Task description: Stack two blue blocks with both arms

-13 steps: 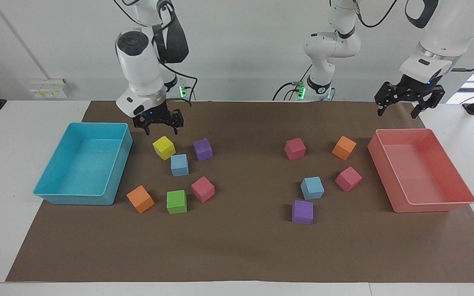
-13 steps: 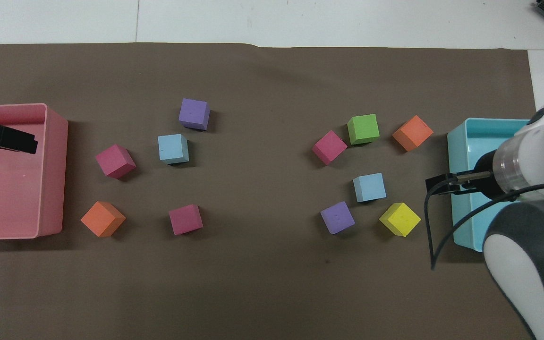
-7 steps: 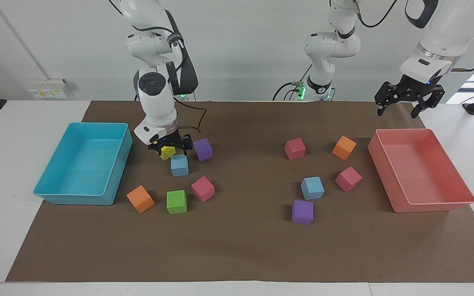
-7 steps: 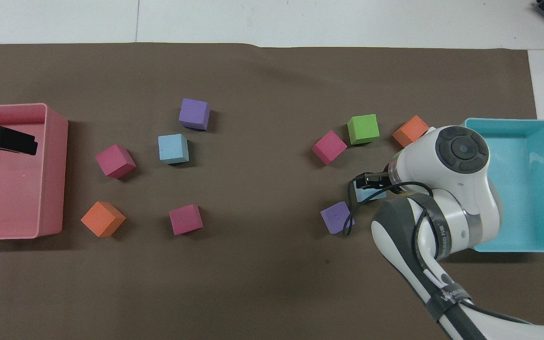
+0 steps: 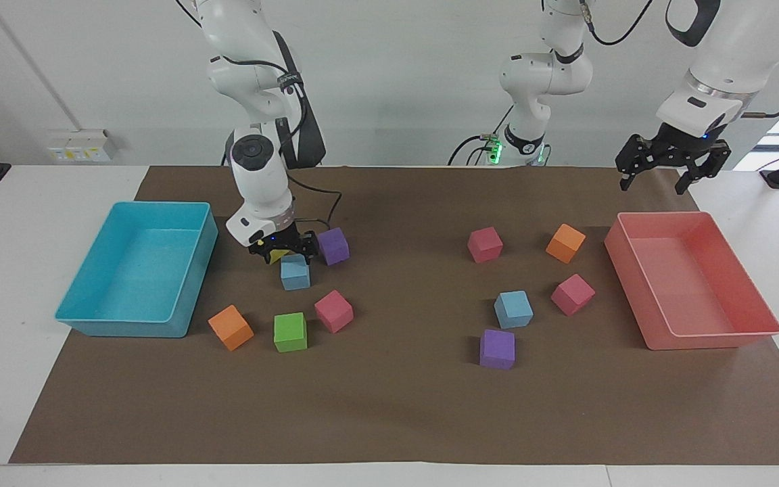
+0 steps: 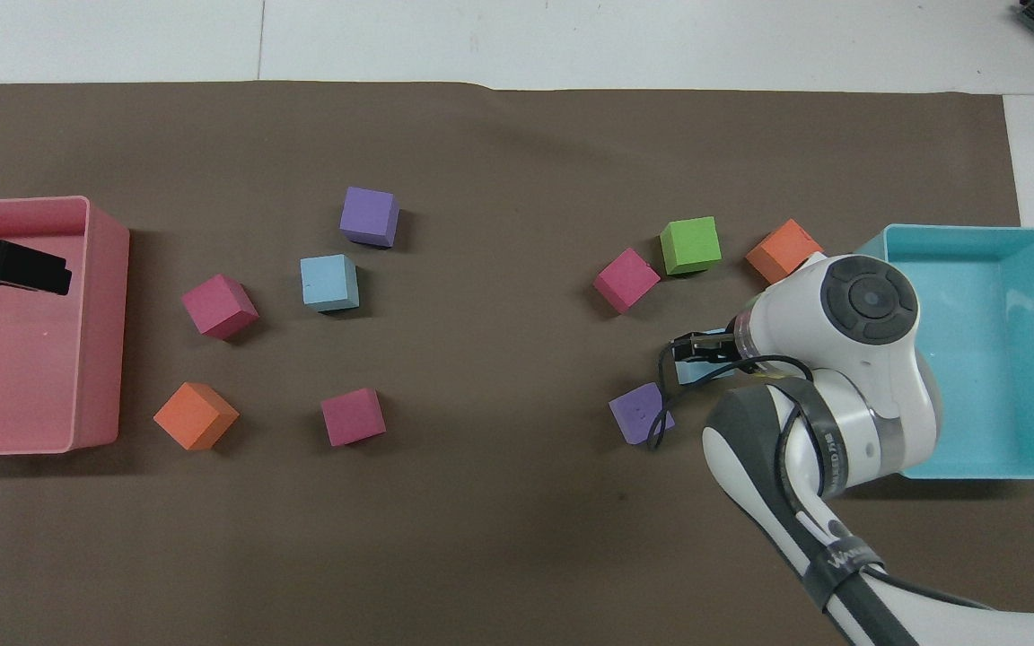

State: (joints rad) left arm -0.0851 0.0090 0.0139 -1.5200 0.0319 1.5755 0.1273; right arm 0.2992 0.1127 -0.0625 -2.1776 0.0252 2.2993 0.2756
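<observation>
Nothing is stacked yet: both blue blocks sit flat on the worktop, well apart. My right gripper is down just over the blue block at the right arm's end, which lies beside the purple cube and close to a mostly hidden yellow cube. My fingers are spread, not closed around it. The other blue block lies at the left arm's end, between a pink cube and another purple cube, untouched. My left gripper waits above the pink tray, fingers spread and empty. Grasp, lift, carry and placing all remain. The blocks look like matte, soft-edged foam cubes; the trays are smooth, thin-walled plastic.
</observation>
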